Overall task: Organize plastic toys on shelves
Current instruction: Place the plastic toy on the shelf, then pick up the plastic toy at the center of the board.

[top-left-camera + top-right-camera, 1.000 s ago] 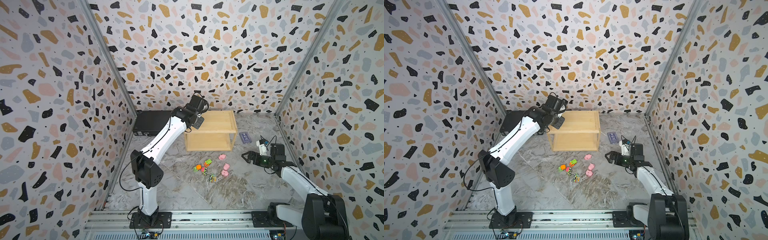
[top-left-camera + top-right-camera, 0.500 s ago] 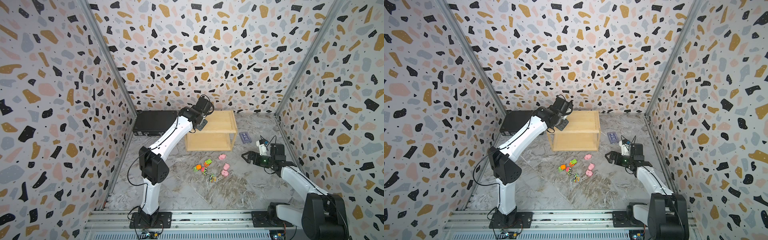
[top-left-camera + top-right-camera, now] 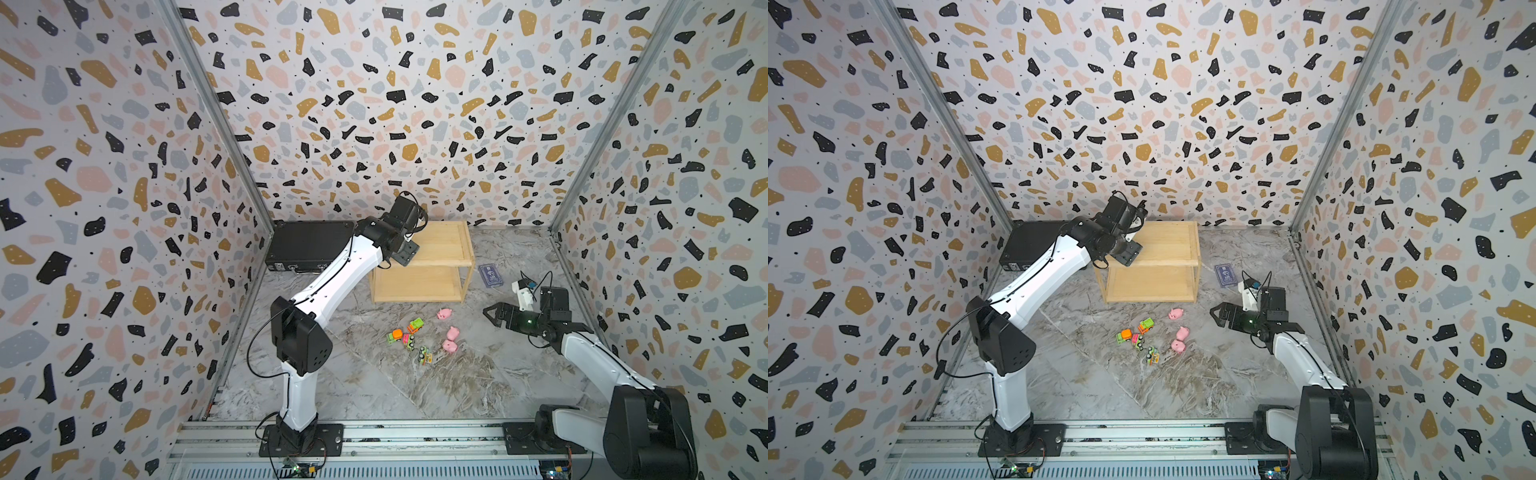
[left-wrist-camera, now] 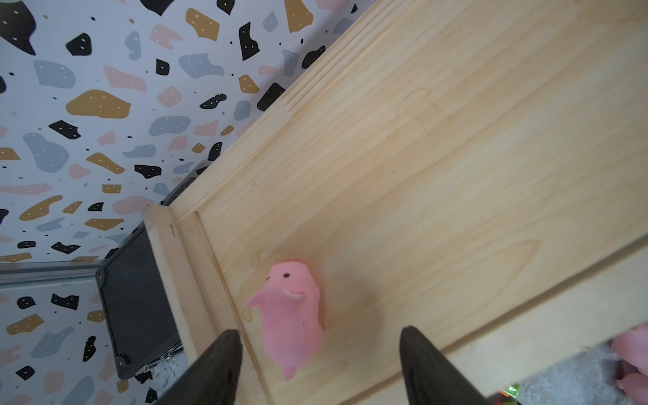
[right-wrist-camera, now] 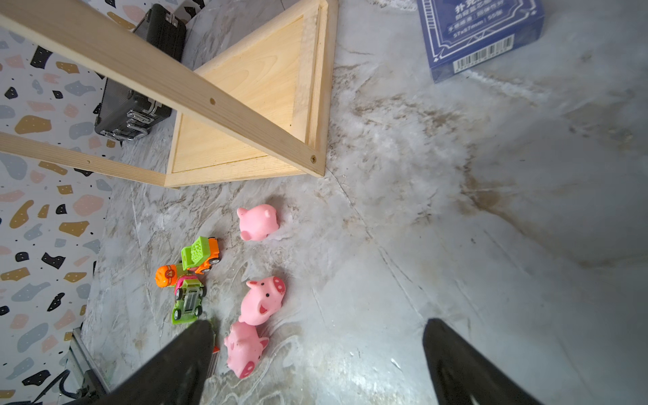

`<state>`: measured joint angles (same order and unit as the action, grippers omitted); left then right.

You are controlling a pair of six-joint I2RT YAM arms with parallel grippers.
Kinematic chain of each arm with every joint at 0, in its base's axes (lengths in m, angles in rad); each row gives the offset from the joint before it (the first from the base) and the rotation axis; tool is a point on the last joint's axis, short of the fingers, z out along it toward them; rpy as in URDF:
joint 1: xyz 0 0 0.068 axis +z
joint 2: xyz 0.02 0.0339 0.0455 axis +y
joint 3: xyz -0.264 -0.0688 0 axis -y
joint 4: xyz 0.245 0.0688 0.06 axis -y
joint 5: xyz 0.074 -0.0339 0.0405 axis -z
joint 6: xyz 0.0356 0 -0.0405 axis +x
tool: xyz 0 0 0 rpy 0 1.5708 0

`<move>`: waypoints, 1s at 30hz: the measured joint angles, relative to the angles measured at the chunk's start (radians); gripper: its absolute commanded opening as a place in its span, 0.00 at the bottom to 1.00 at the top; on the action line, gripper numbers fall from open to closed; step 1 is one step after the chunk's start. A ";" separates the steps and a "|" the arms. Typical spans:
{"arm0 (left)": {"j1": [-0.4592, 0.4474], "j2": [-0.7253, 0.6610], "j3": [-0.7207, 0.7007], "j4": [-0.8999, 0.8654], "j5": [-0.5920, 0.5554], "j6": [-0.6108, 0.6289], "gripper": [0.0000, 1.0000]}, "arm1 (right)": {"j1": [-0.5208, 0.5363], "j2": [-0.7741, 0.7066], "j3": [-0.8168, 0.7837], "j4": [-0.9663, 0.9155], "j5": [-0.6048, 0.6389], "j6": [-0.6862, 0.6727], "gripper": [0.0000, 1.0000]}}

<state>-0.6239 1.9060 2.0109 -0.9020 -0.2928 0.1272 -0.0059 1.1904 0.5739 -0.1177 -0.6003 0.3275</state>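
Since a second ago my left gripper (image 4: 319, 331) has swung over the top tier of the rack (image 4: 456, 175) and spread its jaws. The pig (image 4: 292, 312) lies loose between them, lengthwise along the fingers. Right gripper (image 5: 317, 322), jaws spread, hovers nearer the floor pigs (image 5: 263, 301).

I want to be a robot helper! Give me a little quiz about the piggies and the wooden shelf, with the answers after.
1. True or false: a small pink plastic pig lies on the top tier of the light wooden two-tier rack.
2. How many other pink pigs lie on the grey marbled tabletop?
3. The left arm's jaws are: A) shut on the pig; B) open, one on either side of the pig; C) out of view.
Key: 1 true; 2 three; 3 B.
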 measured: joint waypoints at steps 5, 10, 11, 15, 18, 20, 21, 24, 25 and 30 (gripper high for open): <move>0.025 -0.208 -0.253 0.159 0.131 -0.080 0.90 | 0.030 0.013 0.000 0.022 -0.011 0.003 0.89; 0.120 -0.482 -0.585 0.358 0.267 -0.226 0.92 | 0.092 0.031 -0.001 0.035 0.002 0.003 0.85; 0.141 -0.528 -0.639 0.387 0.280 -0.253 0.92 | 0.104 0.031 -0.001 0.037 0.008 0.002 0.83; 0.199 -0.685 -0.822 0.456 0.297 -0.340 0.93 | 0.160 0.031 0.000 0.026 0.053 -0.022 0.77; 0.230 -0.781 -0.947 0.485 0.296 -0.396 0.93 | 0.206 0.041 0.009 -0.010 0.098 -0.050 0.69; 0.243 -0.834 -1.023 0.495 0.292 -0.426 0.93 | 0.237 0.060 0.026 -0.035 0.125 -0.067 0.63; 0.248 -0.857 -1.060 0.500 0.291 -0.438 0.93 | 0.255 0.075 0.039 -0.049 0.137 -0.074 0.60; 0.257 -0.902 -1.146 0.507 0.289 -0.465 0.93 | 0.306 0.122 0.078 -0.079 0.171 -0.090 0.56; 0.257 -0.912 -1.170 0.511 0.290 -0.472 0.93 | 0.323 0.138 0.092 -0.087 0.183 -0.093 0.54; 0.257 -0.929 -1.226 0.513 0.293 -0.481 0.93 | 0.392 0.203 0.141 -0.109 0.223 -0.105 0.52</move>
<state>-0.3664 0.9775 0.7849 -0.3889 0.0002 -0.3538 0.3859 1.3933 0.7147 -0.2268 -0.3771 0.2230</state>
